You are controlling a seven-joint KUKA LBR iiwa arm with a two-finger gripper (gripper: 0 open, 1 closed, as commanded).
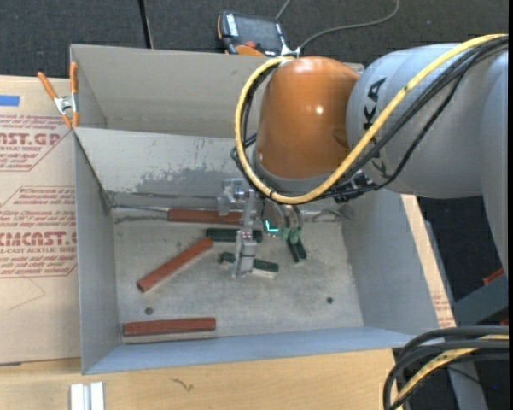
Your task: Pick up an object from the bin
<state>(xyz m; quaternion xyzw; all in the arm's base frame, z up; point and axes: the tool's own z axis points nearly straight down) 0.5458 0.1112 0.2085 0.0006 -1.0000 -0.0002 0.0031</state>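
My gripper [246, 250] reaches down under the arm's wrist to the middle of the bin floor. Its tip is right at a small dark green piece [261, 266]; whether it touches the piece I cannot tell. A second dark green piece [222, 235] lies just left of the gripper, and a third [297, 248] lies tilted to its right. A red-brown stick [175, 265] lies slantwise on the floor to the left of the gripper.
Another red-brown stick [201, 216] lies along the foot of the back wall, partly behind the gripper. One more red-brown stick [169, 325] lies flat by the front wall at the left. The arm and its orange cover hang over the bin's right back part.
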